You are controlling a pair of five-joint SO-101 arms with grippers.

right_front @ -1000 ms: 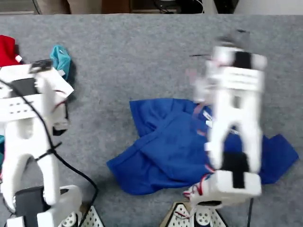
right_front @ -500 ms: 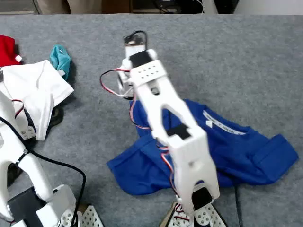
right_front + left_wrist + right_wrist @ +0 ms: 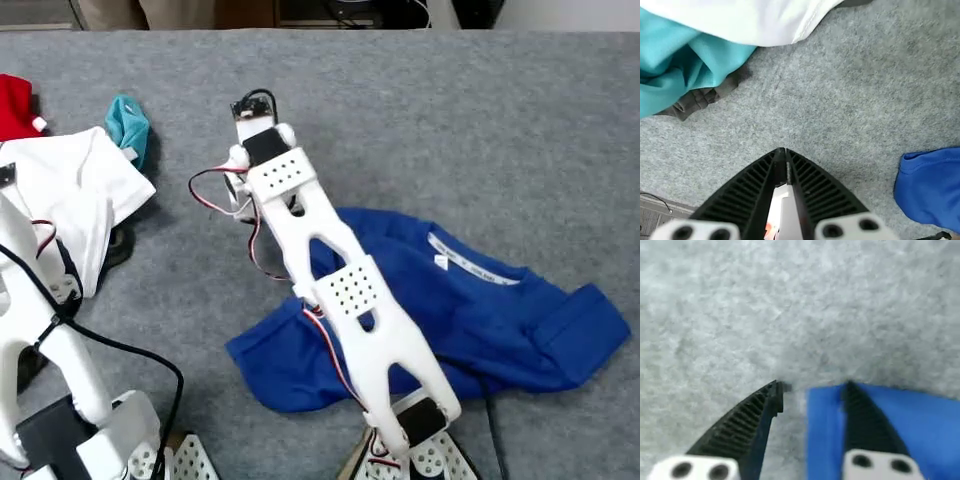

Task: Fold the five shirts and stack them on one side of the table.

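Grey table [image 3: 450, 110], blue shirt [image 3: 500, 320], unreadable neck label [image 3: 441, 262]

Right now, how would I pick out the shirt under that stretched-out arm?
On the grey table, by the right arm's base, the blue shirt lies crumpled. It alone is blue; the white shirt, teal shirt and red shirt bunch far left.

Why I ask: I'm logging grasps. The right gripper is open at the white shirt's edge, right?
No. The right gripper is open at the edge of the blue shirt, not a white one; the right wrist view shows it.
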